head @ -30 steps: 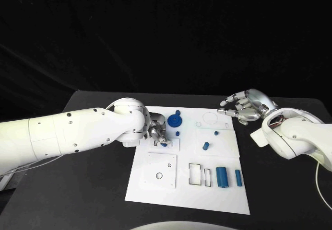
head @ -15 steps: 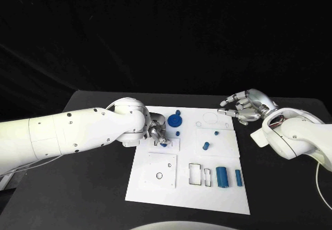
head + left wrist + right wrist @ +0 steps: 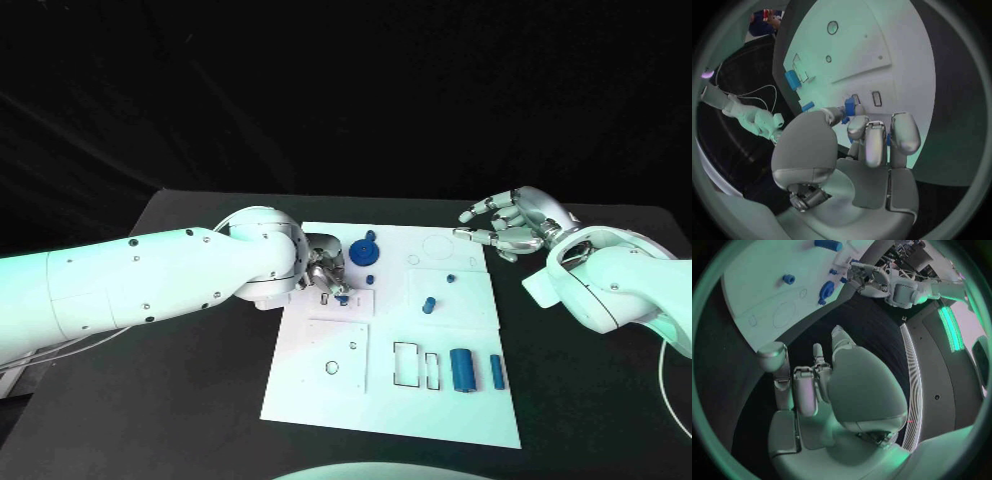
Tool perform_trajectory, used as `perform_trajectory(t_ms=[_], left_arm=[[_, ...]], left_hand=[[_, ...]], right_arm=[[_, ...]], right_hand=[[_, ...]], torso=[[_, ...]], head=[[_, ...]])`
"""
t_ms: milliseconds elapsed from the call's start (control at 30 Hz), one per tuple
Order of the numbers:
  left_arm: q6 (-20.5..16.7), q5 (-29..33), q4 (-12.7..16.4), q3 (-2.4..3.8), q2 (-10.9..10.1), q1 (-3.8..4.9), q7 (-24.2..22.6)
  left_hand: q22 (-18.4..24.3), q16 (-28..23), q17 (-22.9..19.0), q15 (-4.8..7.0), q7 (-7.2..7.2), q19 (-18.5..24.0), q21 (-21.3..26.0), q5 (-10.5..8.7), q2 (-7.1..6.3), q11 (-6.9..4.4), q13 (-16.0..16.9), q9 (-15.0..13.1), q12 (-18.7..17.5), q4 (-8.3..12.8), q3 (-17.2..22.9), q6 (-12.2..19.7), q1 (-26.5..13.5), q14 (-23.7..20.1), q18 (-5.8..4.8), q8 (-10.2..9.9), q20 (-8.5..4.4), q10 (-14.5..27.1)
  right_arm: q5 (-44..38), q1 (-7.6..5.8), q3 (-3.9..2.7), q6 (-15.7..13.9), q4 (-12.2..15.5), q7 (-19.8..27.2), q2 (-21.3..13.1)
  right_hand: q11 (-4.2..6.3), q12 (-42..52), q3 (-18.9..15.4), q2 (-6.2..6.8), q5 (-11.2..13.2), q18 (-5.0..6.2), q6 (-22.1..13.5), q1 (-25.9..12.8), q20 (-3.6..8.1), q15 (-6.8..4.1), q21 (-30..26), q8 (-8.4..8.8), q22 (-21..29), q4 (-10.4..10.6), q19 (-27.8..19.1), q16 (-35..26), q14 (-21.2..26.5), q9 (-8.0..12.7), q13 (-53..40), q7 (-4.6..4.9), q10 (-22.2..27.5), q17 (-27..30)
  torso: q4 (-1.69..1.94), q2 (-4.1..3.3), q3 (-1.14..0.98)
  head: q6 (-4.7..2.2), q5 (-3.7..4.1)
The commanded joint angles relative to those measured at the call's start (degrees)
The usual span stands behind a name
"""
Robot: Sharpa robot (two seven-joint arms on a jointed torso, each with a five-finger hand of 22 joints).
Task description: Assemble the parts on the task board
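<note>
Left hand [image 3: 323, 272] pinches a small blue part [image 3: 342, 297] in its fingers [image 3: 853, 125], low over the task board [image 3: 392, 400] near its left-edge slots, apparently for insertion. Right hand [image 3: 508, 222] hovers empty, fingers apart, beyond the board's far right corner.

The white rectangular task board [image 3: 433, 400] lies in the middle of the black table [image 3: 188, 400]. On the board, the round blue disc part [image 3: 365, 252] sits near its far edge, the large blue cylinder part [image 3: 463, 369] near its front right, and the slim blue peg [image 3: 498, 372] just right of that cylinder. The left hand [image 3: 325, 275] hovers over the board's left side, beside the disc; the right hand [image 3: 508, 225] hangs off the board's far right corner.
</note>
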State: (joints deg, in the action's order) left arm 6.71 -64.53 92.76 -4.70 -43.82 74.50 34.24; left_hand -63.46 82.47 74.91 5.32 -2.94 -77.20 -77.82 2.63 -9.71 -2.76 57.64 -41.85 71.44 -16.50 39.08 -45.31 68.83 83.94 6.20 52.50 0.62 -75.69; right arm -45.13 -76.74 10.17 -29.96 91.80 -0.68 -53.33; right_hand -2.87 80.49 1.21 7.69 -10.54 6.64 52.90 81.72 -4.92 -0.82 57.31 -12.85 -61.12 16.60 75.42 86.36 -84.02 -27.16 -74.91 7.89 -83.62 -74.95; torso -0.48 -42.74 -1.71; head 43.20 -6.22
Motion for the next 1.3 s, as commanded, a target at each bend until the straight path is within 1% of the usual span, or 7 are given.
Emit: perform_trajectory(t_ms=[33,400,900,1000,1067,1200,1300], left_arm=[[-4.46,2.45,0.67,0.08,-0.54,-0.06,-0.71],[-8.40,1.33,2.22,0.04,-2.22,-0.71,-0.93],[-12.59,-2.42,3.66,-0.15,-2.75,-3.59,-0.59],[-13.09,-2.85,3.52,-0.09,-2.64,-4.24,-0.55],[-13.29,-3.09,3.46,-0.07,-2.55,-4.45,-0.53],[-13.54,-3.64,3.39,-0.06,-2.43,-4.67,-0.49],[-13.62,-3.93,3.38,-0.05,-2.39,-4.75,-0.45]], left_hand=[[-0.11,0.33,3.19,0.50,1.68,-0.34,-0.25,0.20,0.63,0.05,0.14,-0.67,0.38,7.67,7.87,-1.95,0.07,2.99,-0.95,0.38,0.05,-0.36],[-0.91,0.34,3.21,0.60,1.78,-0.76,-0.65,0.21,0.43,-0.05,0.54,-0.75,0.66,8.06,8.39,-2.23,-0.13,3.00,-1.10,0.42,-0.06,-0.75],[-2.44,0.35,3.24,0.91,2.10,-1.60,-1.44,0.22,-0.32,-0.38,1.90,-1.16,1.66,9.11,10.94,-2.90,-1.09,3.03,-1.38,0.69,-0.42,-1.90],[-2.55,0.35,3.23,0.94,2.13,-1.66,-1.50,0.22,-0.34,-0.41,2.07,-1.22,1.78,9.13,11.23,-2.98,-1.31,3.03,-1.40,0.75,-0.44,-2.02],[-2.55,0.35,3.23,0.94,2.13,-1.66,-1.50,0.22,-0.34,-0.41,2.07,-1.22,1.78,9.13,11.23,-2.98,-1.31,3.03,-1.40,0.75,-0.44,-2.02],[-2.58,0.36,3.26,0.95,2.15,-1.67,-1.52,0.22,-0.41,-0.43,2.02,-1.27,1.77,9.18,11.42,-3.03,-1.47,3.03,-1.41,0.79,-0.46,-2.04],[-2.78,0.36,3.26,0.98,2.19,-1.77,-1.61,0.22,-0.50,-0.46,2.20,-1.33,1.89,9.26,11.67,-3.10,-1.65,3.04,-1.45,0.85,-0.48,-2.17]], right_arm=[[-0.48,0.04,-0.01,0.43,0.09,0.28,-0.02],[-0.45,0.11,-0.01,0.43,0.02,0.30,-0.08],[-0.44,0.20,-0.01,0.43,-0.12,0.20,-0.12],[-0.45,0.22,0.00,0.48,-0.16,0.20,-0.12],[-0.44,0.24,0.00,0.50,-0.16,0.21,-0.13],[-0.42,0.28,0.00,0.51,-0.11,0.22,-0.19],[-0.41,0.29,0.00,0.51,-0.08,0.22,-0.27]], right_hand=[[0.01,-0.21,0.31,-0.08,-0.01,0.75,-0.02,0.25,0.18,-0.45,-0.33,-0.39,0.04,-0.01,-0.21,-0.34,-3.82,-0.06,-5.70,-0.26,0.37,-5.47],[0.01,-0.21,0.31,-0.08,-0.01,0.75,-0.02,0.25,0.18,-0.45,-0.33,-0.39,0.04,-0.01,-0.21,-0.34,-3.82,-0.06,-5.70,-0.26,0.37,-5.47],[0.01,-0.20,0.31,-0.08,-0.01,0.75,-0.03,0.24,0.19,-0.45,-0.33,-0.39,0.04,-0.01,-0.20,-0.34,-3.82,-0.06,-5.70,-0.26,0.37,-5.47],[0.02,-0.12,0.30,-0.10,-0.01,0.69,-0.10,-0.06,0.20,-0.46,-0.17,-0.54,-0.19,0.01,-0.02,-0.29,-3.87,-0.09,-5.76,-0.28,0.31,-5.66],[0.02,-0.12,0.30,-0.10,-0.01,0.69,-0.10,-0.06,0.20,-0.46,-0.17,-0.54,-0.19,0.01,-0.02,-0.29,-3.87,-0.09,-5.76,-0.28,0.31,-5.66],[0.02,-0.12,0.30,-0.10,-0.01,0.69,-0.10,-0.06,0.20,-0.46,-0.17,-0.54,-0.19,0.01,-0.02,-0.29,-3.87,-0.09,-5.76,-0.28,0.31,-5.66],[0.02,-0.12,0.30,-0.10,-0.01,0.69,-0.10,-0.06,0.20,-0.46,-0.17,-0.54,-0.19,0.01,-0.02,-0.29,-3.87,-0.09,-5.76,-0.28,0.31,-5.66]], torso=[[0.05,0.01,-0.02],[0.17,0.12,-0.05],[-0.03,0.16,-0.11],[-0.06,0.17,-0.04],[-0.10,0.17,0.01],[-0.10,0.15,-0.06],[-0.06,0.11,-0.04]], head=[[0.09,0.05],[0.37,-0.12],[0.40,-0.30],[0.20,-0.24],[0.18,-0.22],[0.10,-0.20],[0.05,-0.13]])
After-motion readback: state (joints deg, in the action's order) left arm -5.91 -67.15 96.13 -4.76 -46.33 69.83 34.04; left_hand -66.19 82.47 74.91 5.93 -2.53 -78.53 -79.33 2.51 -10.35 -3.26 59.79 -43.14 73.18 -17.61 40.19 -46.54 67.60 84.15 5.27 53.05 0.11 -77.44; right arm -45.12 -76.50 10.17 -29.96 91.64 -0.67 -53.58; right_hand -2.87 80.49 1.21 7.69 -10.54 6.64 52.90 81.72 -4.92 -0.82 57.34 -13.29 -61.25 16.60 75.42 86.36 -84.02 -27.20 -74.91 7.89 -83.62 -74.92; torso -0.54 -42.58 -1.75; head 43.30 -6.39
